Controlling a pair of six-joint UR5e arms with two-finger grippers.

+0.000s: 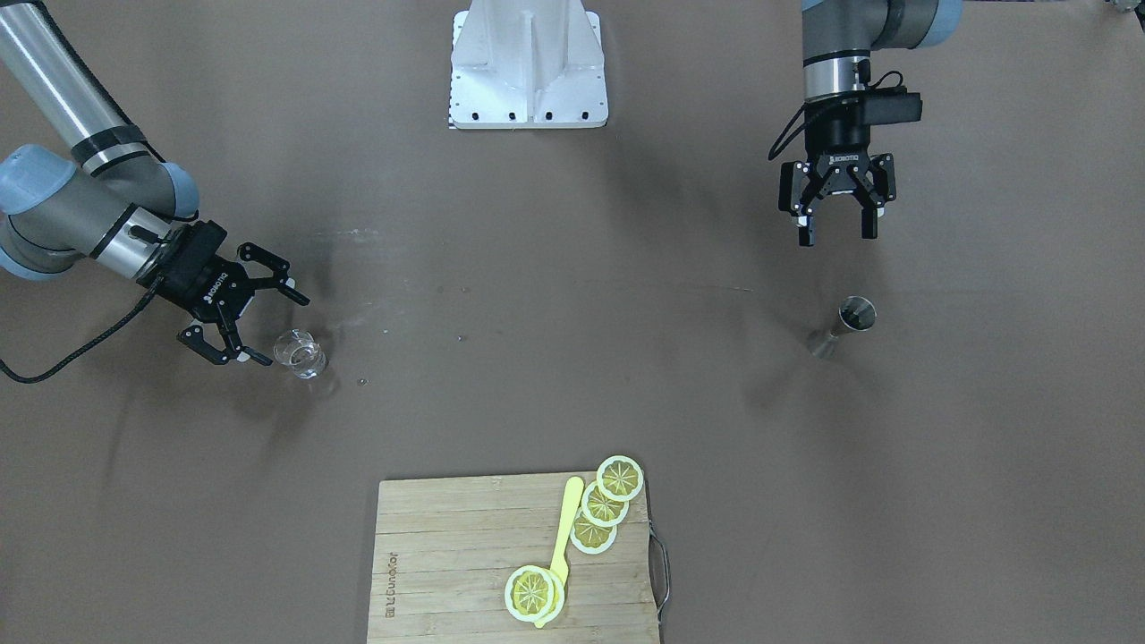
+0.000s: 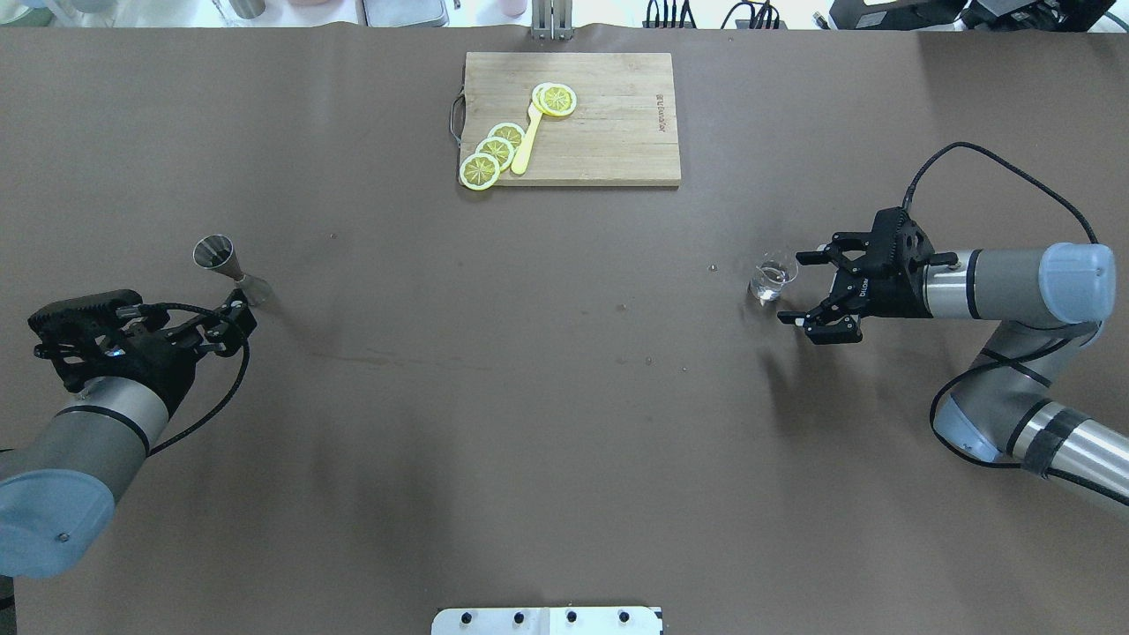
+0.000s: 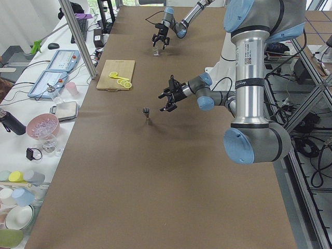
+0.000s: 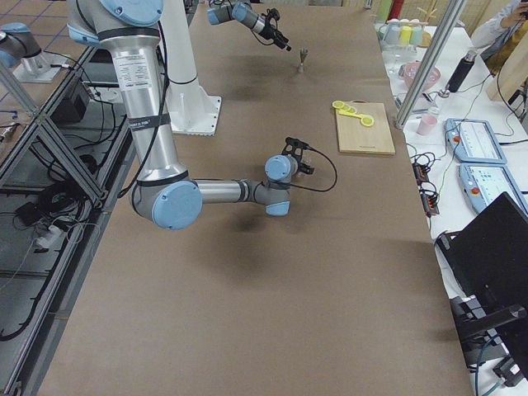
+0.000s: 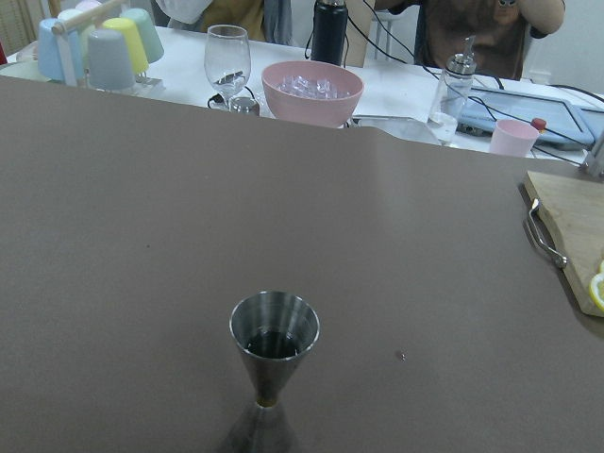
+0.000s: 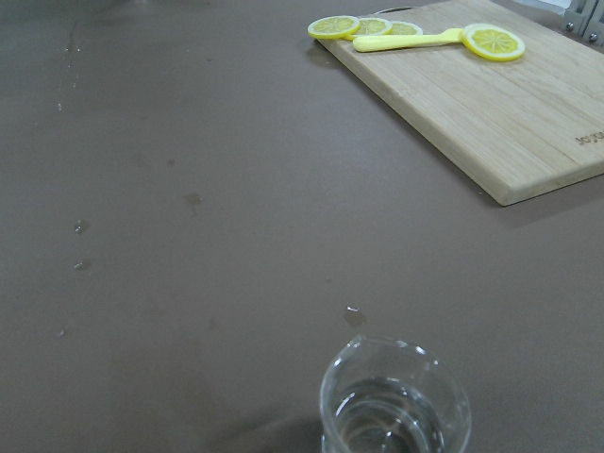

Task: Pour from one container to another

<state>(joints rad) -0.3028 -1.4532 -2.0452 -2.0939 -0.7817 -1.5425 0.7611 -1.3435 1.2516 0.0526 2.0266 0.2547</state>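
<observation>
The container, a small clear glass cup with clear liquid in it, stands upright on the brown table at the robot's right. My right gripper lies low and slanting down beside it, open, fingertips just short of the glass and holding nothing. The steel hourglass jigger stands upright at the robot's left. My left gripper hangs open and empty, a little on the robot's side of the jigger and apart from it.
A wooden cutting board with several lemon slices and a yellow utensil lies at the table's far middle. The white robot base is at the near edge. Beyond the table's far edge are bowls, cups and bottles.
</observation>
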